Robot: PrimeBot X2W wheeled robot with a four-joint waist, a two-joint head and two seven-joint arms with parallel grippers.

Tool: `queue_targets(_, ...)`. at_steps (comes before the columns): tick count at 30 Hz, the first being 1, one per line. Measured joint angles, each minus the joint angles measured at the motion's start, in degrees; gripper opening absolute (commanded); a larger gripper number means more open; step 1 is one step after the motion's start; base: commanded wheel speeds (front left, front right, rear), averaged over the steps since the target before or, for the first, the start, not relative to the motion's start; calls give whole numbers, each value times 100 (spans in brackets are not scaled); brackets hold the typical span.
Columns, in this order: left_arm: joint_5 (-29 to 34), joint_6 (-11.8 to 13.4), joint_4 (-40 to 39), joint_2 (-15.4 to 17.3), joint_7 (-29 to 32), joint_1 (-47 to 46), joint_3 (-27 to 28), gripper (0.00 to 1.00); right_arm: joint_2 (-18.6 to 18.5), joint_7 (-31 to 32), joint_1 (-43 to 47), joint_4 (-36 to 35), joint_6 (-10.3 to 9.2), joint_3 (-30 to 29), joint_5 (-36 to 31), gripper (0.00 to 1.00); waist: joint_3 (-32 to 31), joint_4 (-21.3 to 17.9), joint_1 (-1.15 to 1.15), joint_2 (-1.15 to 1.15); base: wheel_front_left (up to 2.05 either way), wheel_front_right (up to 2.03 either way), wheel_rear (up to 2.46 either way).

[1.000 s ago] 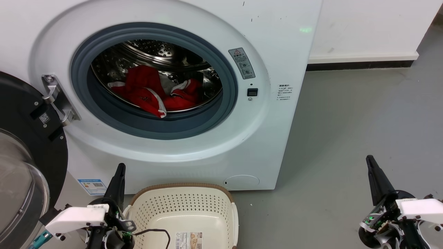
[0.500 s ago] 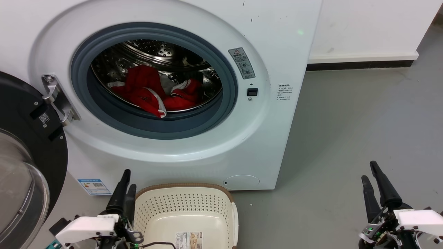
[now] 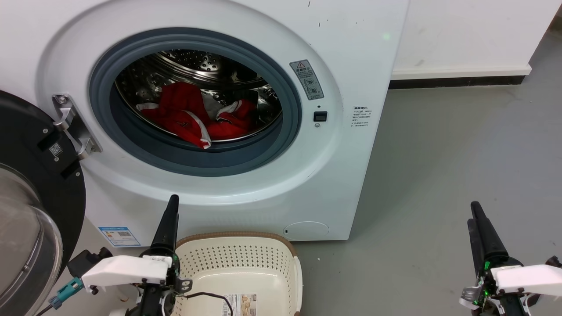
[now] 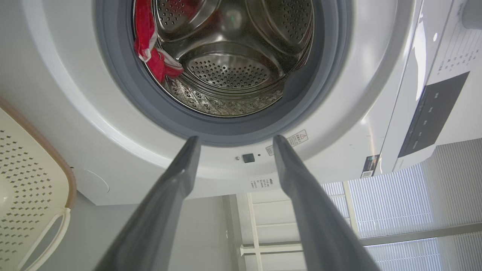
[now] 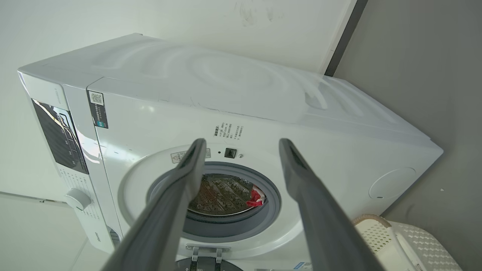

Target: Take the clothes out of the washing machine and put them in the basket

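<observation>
Not begun | clothes in washer | basket empty | left gripper, right gripper wide, holding nothing

**Operator:** Where is the load located?

**Technician:** The clothes lie in the drum of the washing machine, toward 6 o'clock of the porthole. The door hangs open at 9 o'clock of the porthole.

**Operator:** And the basket?

**Technician:** The basket sits on the floor before the machine, at 6 o'clock of the porthole. The left gripper is just beside the basket rim at 10 o'clock. The right gripper is well apart at 3 o'clock, over the floor.
</observation>
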Motion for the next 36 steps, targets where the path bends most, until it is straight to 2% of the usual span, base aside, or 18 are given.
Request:
queue_targets(5,404,2,-40,0,-93,-12,-60,100,-5,-87,80,-88,0,9,-637,100,-1,10,0,0,0,0,0)
queue_targets(8,866,98,-101,1,-183,-19,-176,100,2,-181,99,-181,0,8,-1255,100,0,17,0,0,0,0,0)
queue_targets(19,2069,423,-216,2,-403,-132,-567,100,24,-405,244,-354,0,20,-2730,100,-2,46,0,0,0,0,0)
queue_targets(36,3662,747,-74,5,-697,-250,-1035,100,77,-576,455,-509,0,-24,-4302,100,-25,102,0,0,0,0,0)
